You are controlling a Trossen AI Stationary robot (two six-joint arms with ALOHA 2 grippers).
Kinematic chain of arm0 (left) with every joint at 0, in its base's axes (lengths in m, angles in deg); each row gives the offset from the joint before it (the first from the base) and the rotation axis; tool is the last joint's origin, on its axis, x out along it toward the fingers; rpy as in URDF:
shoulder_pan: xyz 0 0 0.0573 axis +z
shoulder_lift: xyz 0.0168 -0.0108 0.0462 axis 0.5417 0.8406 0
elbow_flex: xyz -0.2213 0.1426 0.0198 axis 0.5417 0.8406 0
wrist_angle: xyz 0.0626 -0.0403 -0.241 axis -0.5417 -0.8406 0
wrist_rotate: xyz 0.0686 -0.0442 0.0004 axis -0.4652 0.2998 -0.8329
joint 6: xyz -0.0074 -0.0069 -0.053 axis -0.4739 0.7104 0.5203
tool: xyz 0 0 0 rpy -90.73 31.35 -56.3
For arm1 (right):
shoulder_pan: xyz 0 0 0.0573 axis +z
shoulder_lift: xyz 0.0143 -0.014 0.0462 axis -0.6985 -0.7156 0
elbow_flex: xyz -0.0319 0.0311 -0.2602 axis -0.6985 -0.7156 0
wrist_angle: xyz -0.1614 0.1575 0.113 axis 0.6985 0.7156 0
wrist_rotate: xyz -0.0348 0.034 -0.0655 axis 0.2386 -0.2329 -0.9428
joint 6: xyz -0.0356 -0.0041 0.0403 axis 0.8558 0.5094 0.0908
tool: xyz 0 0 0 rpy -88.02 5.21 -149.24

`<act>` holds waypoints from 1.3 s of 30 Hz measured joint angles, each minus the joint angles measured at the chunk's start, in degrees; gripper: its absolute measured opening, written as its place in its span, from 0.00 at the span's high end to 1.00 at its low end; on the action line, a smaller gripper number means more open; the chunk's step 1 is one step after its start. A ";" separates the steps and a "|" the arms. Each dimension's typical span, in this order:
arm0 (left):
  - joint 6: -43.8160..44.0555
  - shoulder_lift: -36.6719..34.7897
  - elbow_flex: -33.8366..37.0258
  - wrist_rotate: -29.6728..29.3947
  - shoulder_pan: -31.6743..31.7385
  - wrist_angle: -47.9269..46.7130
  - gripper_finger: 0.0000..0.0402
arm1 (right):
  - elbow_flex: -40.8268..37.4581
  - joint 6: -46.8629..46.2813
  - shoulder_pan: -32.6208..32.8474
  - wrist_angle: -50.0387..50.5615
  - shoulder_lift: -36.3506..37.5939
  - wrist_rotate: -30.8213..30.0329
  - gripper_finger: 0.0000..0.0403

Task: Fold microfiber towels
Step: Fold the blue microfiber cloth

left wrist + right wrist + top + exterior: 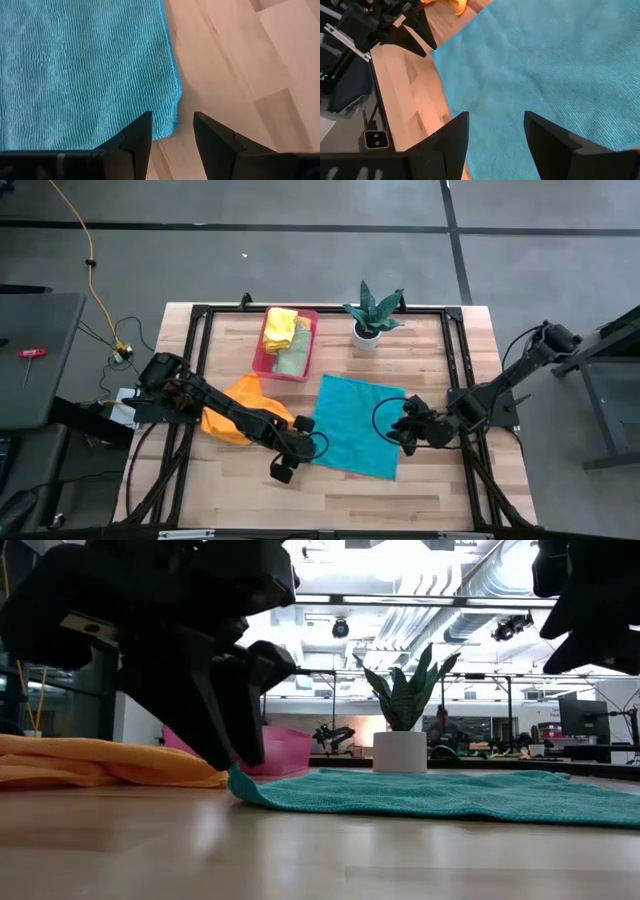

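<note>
A teal towel (357, 425) lies spread flat on the middle of the table. My left gripper (172, 131) is open and low at its near left corner (171, 116), which shows in the gap between the fingers. An orange towel (238, 408) lies crumpled at the left, partly under my left arm. My right gripper (495, 135) hangs open above the teal towel's right part (555, 75), clear of it. Yellow and light green towels (284, 340) lie in a pink tray (308, 352) at the back. My left gripper comes slanting down from the table's left, one finger (134, 137) over the teal towel's corner and the other (212, 137) over bare wood. In the low view the fingertips (228, 755) reach down to that corner (240, 783); whether they touch it, I cannot tell.
A potted plant (372, 315) stands at the back, right of the pink tray. Bare wood (340, 500) shows along the near edge, in front of the teal towel. A black frame (455, 360) runs along the table's sides and back.
</note>
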 joint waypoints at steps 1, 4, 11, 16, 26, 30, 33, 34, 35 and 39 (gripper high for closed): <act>0.06 0.00 0.18 -0.01 0.02 0.27 0.67 | 0.00 -0.11 0.00 0.03 -0.04 -0.29 0.55; 0.31 0.00 0.45 -0.02 0.03 0.72 0.67 | 0.00 -0.38 0.00 0.02 0.03 -1.49 0.55; -1.06 0.00 0.45 0.07 0.37 0.81 0.74 | 0.00 -0.06 0.00 0.14 0.16 -1.90 0.55; -1.54 0.00 0.45 0.20 0.43 1.91 0.79 | 0.00 -0.12 0.00 0.11 0.16 -1.95 0.55; -1.20 0.59 0.49 0.83 0.40 2.50 0.79 | 0.00 -0.14 -0.02 0.14 0.16 -1.92 0.55; -1.04 0.81 0.49 1.60 0.41 1.64 0.79 | 0.00 0.02 -0.02 0.16 0.16 -1.92 0.55; -1.02 1.62 0.54 2.08 0.68 1.40 0.79 | 0.00 0.03 -0.04 0.16 0.16 -1.92 0.55; -1.02 1.59 0.53 2.19 0.75 1.77 0.79 | 0.00 -0.03 -0.03 0.14 0.16 -1.92 0.55; -1.04 1.55 0.47 2.19 0.73 2.20 0.79 | 0.00 -0.14 -0.02 0.16 0.16 -1.92 0.55; -1.02 2.16 0.49 2.93 0.86 1.60 0.79 | 0.00 -0.14 -0.04 0.09 0.16 -1.92 0.55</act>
